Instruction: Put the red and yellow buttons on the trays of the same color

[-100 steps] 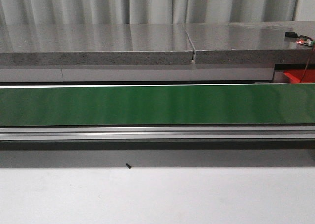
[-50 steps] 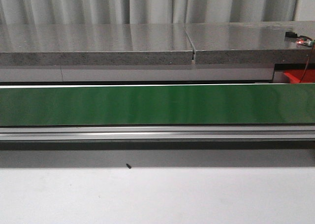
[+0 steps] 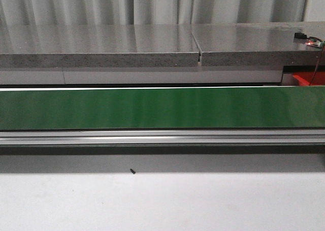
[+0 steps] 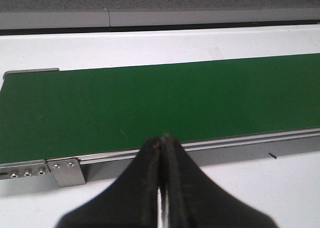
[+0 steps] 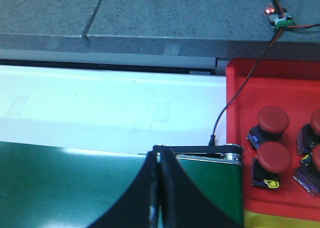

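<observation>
The red tray lies past the belt's end in the right wrist view and holds several red buttons, among them one and another. A sliver of the yellow tray shows below it. No yellow button is in view. My right gripper hangs shut and empty over the end of the green conveyor belt. My left gripper is shut and empty over the belt's near rail. In the front view the belt carries nothing, neither gripper appears, and only a corner of the red tray shows.
A grey stone counter runs behind the belt. On it sits a small circuit board with a lit red LED; its thin black cable runs down to the belt's end. A small black speck lies on the white table.
</observation>
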You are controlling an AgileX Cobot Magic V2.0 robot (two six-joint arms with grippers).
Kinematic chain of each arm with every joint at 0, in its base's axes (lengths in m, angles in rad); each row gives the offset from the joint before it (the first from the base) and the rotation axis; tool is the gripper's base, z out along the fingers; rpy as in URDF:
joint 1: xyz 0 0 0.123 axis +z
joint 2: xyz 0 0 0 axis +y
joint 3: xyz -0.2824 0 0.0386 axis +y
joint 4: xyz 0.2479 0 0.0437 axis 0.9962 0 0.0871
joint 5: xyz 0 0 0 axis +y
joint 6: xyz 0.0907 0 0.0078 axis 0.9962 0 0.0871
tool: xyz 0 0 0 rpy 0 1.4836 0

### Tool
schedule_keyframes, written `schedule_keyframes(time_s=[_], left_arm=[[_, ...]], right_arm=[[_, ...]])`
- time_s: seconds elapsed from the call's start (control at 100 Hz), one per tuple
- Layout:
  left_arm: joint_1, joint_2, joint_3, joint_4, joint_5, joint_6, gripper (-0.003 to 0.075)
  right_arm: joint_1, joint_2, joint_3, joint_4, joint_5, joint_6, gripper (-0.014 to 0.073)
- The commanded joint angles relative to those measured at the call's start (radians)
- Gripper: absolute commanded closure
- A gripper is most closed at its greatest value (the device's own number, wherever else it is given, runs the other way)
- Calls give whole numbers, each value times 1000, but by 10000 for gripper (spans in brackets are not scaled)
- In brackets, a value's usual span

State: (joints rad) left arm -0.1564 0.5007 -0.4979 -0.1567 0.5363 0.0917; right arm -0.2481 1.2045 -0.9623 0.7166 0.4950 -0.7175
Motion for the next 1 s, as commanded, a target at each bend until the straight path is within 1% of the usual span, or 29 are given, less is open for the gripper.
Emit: schedule_keyframes(time_s=[0.0,0.12,0.37,0.48,0.55,0.58,0.67,0.7,0.74,0.8,0.86,0.99], left_arm=[[-7,2,-27,-6,-66,-7,739],[-7,2,-27,-6,-66,-7,739],[-7,2,-27,-6,-66,-7,739],[-7,2,-27,-6,-66,-7,739],[-7,2,-27,-6,-66,-7,739],[-7,2,-27,-6,-66,-7,739],[-7,2,-27,-6,-66,-7,739],[-7,2,-27,-6,-66,-7,739],[-7,2,-27,-6,-66,-7,739],[-7,2,-27,-6,-66,-7,739],[-7,2,-27,-6,-66,-7,739],[-7,2,-27,-6,-66,-7,739]], right_arm=[[15,-56,-16,19,-21,-13,655],[44,-97,36,19,-38,-13,655],[137,-196,184,19,-164,-10,652],[147,-224,229,14,-176,7,652],[149,-242,251,-64,-167,120,652],[149,-248,259,-117,-161,213,652],[149,-274,269,-315,-141,470,652],[149,-281,269,-393,-132,535,652],[149,-293,269,-463,-120,612,652],[149,-311,269,-563,-97,689,652],[149,-333,271,-609,-76,753,652],[149,-389,271,-662,-34,770,652]])
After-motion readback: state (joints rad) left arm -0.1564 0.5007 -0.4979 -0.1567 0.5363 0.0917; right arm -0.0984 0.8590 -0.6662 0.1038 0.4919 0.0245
